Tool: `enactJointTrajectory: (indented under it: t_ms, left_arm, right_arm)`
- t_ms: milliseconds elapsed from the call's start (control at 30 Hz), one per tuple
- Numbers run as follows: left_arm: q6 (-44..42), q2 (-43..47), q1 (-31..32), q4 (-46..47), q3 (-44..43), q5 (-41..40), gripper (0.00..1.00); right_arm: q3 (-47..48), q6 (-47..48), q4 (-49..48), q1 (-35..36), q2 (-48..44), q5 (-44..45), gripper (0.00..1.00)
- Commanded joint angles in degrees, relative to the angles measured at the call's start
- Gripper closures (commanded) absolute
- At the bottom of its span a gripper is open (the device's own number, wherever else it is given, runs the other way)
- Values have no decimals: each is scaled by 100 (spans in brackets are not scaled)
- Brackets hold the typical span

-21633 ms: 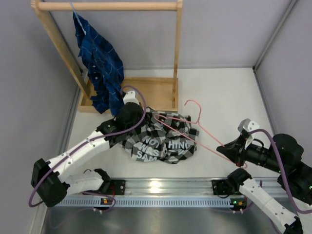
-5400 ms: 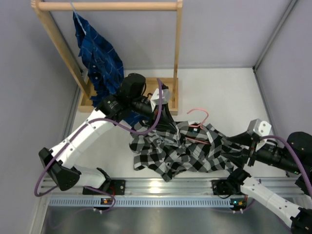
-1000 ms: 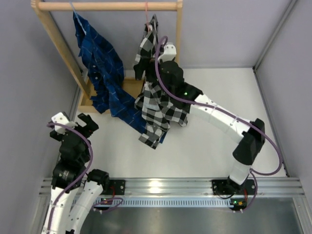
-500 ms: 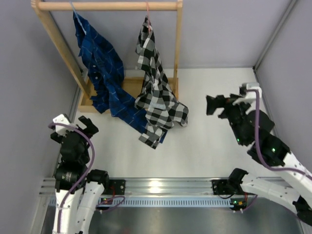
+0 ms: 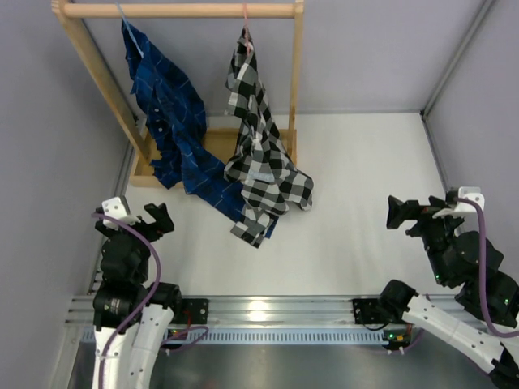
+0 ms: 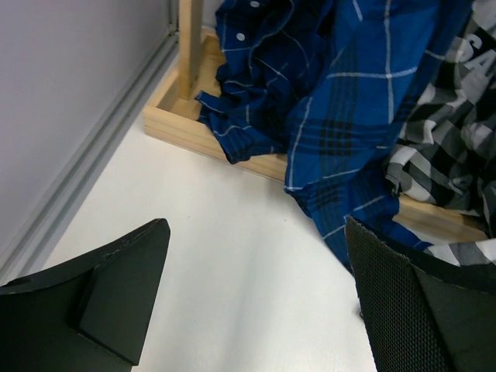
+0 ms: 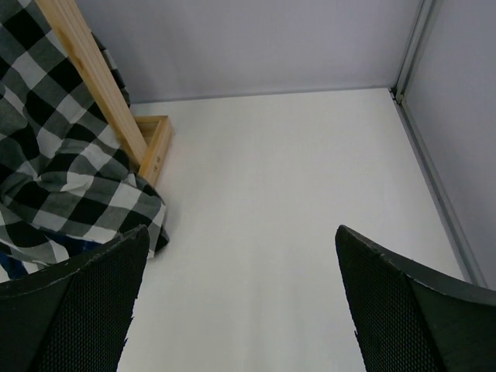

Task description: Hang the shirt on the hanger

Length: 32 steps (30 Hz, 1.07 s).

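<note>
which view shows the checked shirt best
Top view: the whole checked shirt hangs from the wooden rail. Left wrist catches only a patch at the picture's right edge; right wrist, a patch at left.

Black-white left arm point(image 5: 122, 261), right arm point(image 5: 466, 263); purple cables point(image 5: 151, 258); finger pads point(image 7: 403, 310) seemingly mesh-textured.

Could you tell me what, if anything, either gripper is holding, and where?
Nothing is held: the left gripper and right gripper both stand open, empty.
</note>
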State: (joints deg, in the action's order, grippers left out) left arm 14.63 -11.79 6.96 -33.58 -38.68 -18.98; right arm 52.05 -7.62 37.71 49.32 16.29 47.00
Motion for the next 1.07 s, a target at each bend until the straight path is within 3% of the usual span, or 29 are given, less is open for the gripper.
enactJointTrajectory:
  t_ms: [0, 1033]
  left_arm:
    - [-110, 1, 16, 291, 71, 482, 2]
    - [-119, 28, 51, 440, 194, 1055, 2]
  right_arm:
    - [15, 67, 263, -54, 119, 81, 0]
    - [16, 67, 254, -54, 497, 151, 0]
